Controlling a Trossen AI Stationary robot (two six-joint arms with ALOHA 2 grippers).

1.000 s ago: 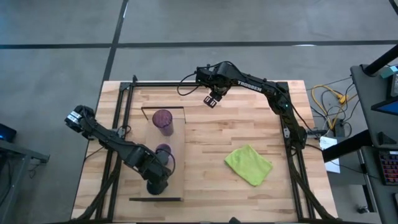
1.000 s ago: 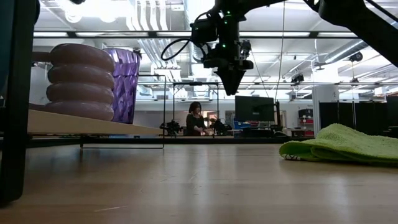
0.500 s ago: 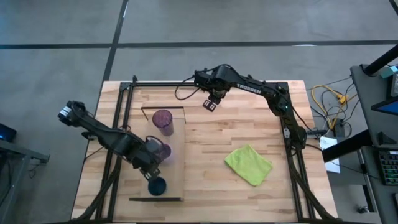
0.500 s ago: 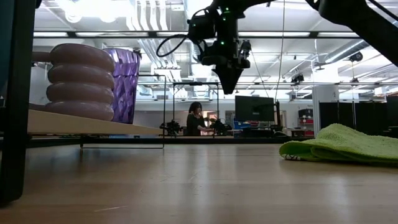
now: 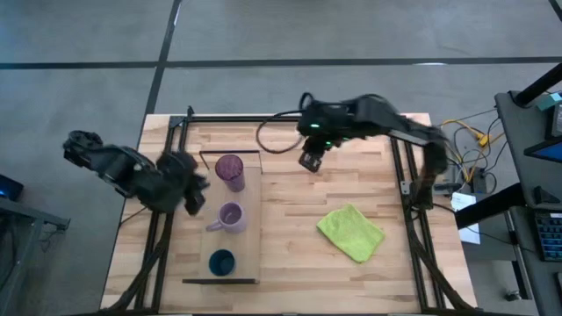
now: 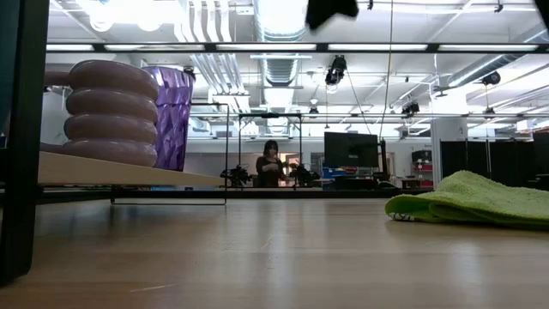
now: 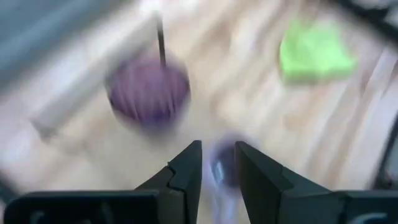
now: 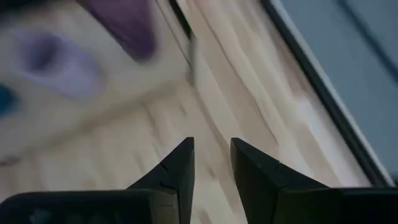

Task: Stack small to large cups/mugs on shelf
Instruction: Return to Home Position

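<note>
The shelf (image 5: 250, 246) lies on the table's left half, running from far to near. On it stand the purple tumbler (image 5: 230, 169) at the far end, the lilac mug (image 5: 230, 216) in the middle and the dark blue cup (image 5: 221, 262) near the near end, each on its base. My left gripper (image 5: 189, 189) hovers just left of the shelf, level with the gap between tumbler and mug; it is open and empty (image 7: 217, 168). My right gripper (image 5: 309, 161) hovers right of the tumbler, high up, open and empty (image 8: 211, 165).
A green cloth (image 5: 351, 232) lies crumpled on the table's right half. Dark frame rails (image 5: 171, 149) run along the table's left, far and right sides. A person shows in the room far behind the table (image 6: 269, 163).
My left gripper has drawn back from over the dark blue cup, going toward the table's left and far edges; the cup stays standing on the shelf. My right gripper has risen to the low view's top edge and shifted a little toward the near edge.
</note>
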